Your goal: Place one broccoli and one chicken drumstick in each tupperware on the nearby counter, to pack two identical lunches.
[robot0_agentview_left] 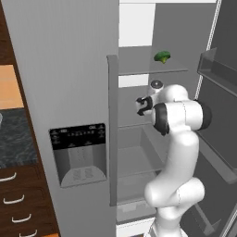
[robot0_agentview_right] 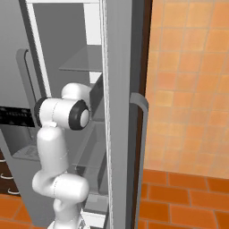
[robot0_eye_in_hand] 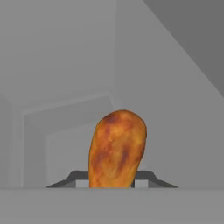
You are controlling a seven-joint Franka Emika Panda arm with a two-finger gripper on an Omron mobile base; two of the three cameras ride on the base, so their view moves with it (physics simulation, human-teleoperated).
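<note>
Reaching into the open refrigerator (robot0_agentview_left: 139, 139), the white arm (robot0_agentview_left: 178, 152) has its claw (robot0_eye_in_hand: 112, 181) drawn in narrow around a chicken drumstick (robot0_eye_in_hand: 116, 148). In the hand view the two dark fingertips (robot0_eye_in_hand: 76, 178) flank the base of the browned, orange-gold drumstick, one on either side and pressed up against it, so the claw looks nearly closed on the meat. The drumstick stands roughly upright between them, its rounded end leaning slightly to one side, with plain grey fridge walls behind it.

From the left base view, the arm's wrist goes in at the level of the middle shelf, and the claw itself is visible at the front of the wrist. One broccoli (robot0_agentview_left: 162, 57) sits on the glass shelf above (robot0_agentview_left: 152, 71), well apart from the wrist, towards the front of the shelf. The open fridge door (robot0_agentview_left: 217, 115) with its bins hangs at the right.

On the closed left door there is a water and ice dispenser (robot0_agentview_left: 79, 155) with a dark control panel along its top; the small pale markings on it are too fine to read. At the far left, a strip of dark speckled surface (robot0_agentview_left: 14, 134) lies over brown wooden drawers (robot0_agentview_left: 21, 203) with curved silver handles.

From the right base view, the arm is partly hidden by the edge of the open door, with orange floor tiles (robot0_agentview_right: 188, 192) alongside.
</note>
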